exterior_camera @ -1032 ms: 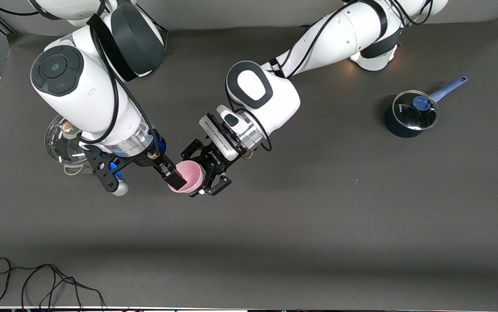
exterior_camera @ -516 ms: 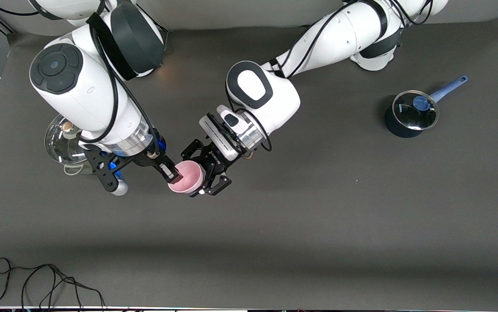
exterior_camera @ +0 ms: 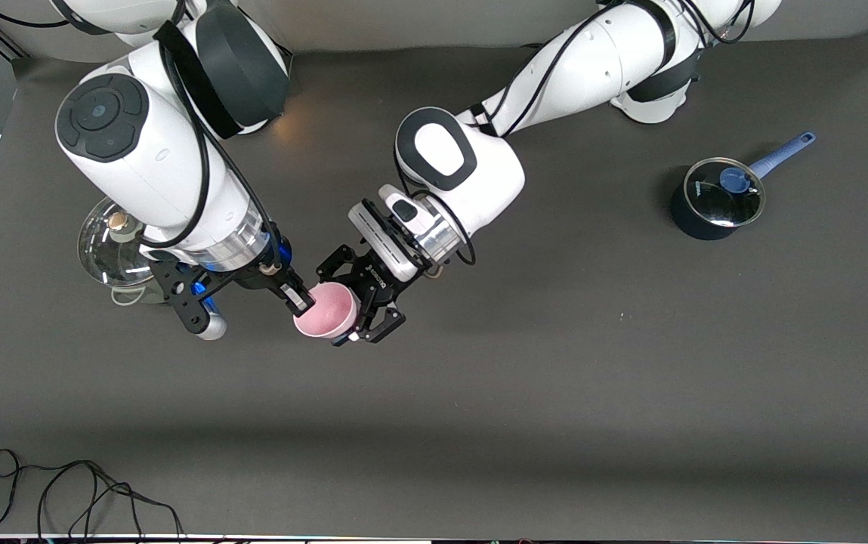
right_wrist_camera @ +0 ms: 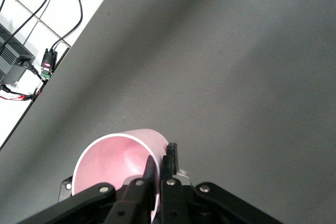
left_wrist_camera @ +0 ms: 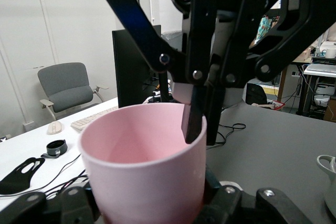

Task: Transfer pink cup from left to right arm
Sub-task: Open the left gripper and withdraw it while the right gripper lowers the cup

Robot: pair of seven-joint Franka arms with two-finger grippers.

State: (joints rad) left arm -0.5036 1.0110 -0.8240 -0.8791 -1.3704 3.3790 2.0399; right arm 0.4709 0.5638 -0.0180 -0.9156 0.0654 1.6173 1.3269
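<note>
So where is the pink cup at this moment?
The pink cup is up over the middle of the table, held between both hands: the left hand grips its body and the right hand pinches its rim.

no readable text, labels or numbers

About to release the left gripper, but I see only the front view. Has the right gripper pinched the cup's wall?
Observer: Yes; the right wrist view shows the right gripper shut on the pink cup, one finger inside its wall, one outside.
Operator: How deep does it reach?
Observer: Left wrist view: the inner finger ends just below the rim.
Operator: Left gripper's hold?
Observer: Same view: the left gripper has its fingers cradling the cup's base.
</note>
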